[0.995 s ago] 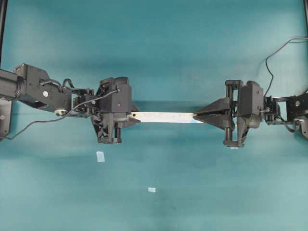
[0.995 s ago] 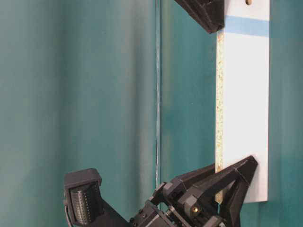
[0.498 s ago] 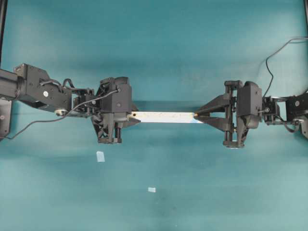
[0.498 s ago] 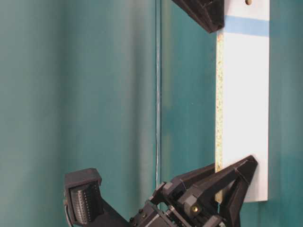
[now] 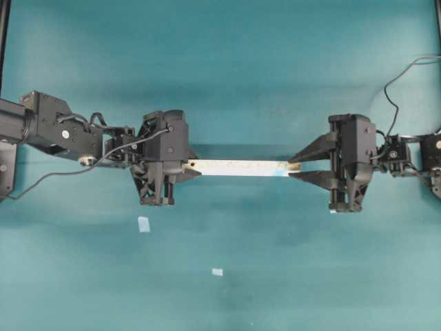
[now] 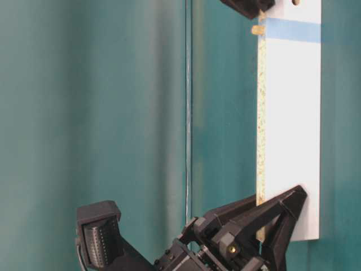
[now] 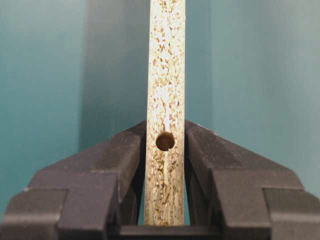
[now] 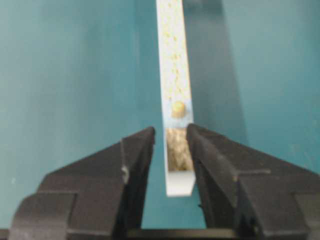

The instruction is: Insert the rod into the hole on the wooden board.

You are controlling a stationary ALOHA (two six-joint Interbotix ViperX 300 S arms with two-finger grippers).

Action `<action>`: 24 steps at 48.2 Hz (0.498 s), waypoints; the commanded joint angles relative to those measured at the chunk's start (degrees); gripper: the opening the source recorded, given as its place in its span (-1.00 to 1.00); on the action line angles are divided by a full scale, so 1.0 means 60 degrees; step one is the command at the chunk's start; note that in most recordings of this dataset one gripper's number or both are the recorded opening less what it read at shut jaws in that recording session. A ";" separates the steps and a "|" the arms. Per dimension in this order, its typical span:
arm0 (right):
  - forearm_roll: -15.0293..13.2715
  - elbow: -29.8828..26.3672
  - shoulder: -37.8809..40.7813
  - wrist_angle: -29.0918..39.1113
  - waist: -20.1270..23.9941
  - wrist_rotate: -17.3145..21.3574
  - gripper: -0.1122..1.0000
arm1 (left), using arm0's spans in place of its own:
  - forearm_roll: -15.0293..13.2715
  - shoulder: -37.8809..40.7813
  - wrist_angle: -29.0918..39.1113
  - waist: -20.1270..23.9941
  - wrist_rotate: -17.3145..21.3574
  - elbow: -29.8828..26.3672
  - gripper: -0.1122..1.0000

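The wooden board [image 5: 234,167] hangs level above the table between both arms. My left gripper [image 5: 191,167] is shut on its left end; in the left wrist view the fingers [image 7: 125,150] press both faces of the board [image 7: 166,75] beside an unmarked dark hole [image 7: 165,141]. The rod [image 8: 178,108] stands in the board's speckled edge inside the light-blue mark and fills the hole, so the hole itself is hidden. It sticks out sideways at the blue band [image 6: 258,30]. My right gripper [image 8: 170,132] is open, its fingers either side of the board's end, short of the rod.
Two pale tape squares [image 5: 143,223] [image 5: 217,272] lie on the teal table in front of the arms. A black cable [image 5: 400,72] loops at the back right. A dark post [image 5: 3,41] stands at the left edge.
My right gripper has opened, let go of the rod and drawn back to the right, leaving the rod standing in the board. The left gripper and the board have not moved.
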 commanded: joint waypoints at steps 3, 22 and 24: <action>0.0029 -0.0059 -0.0513 0.0176 -0.0015 -0.0029 0.05 | 0.0029 -0.0146 -0.0029 -0.0015 0.0029 -0.0117 -0.22; -0.0132 -0.0205 -0.2124 0.0278 -0.0293 -0.0278 0.05 | 0.0029 -0.0146 -0.0029 -0.0029 0.0015 -0.0132 -0.22; -0.0132 -0.0190 -0.2329 0.0352 -0.0322 -0.0352 0.05 | 0.0015 -0.0146 -0.0029 -0.0015 0.0015 -0.0132 -0.22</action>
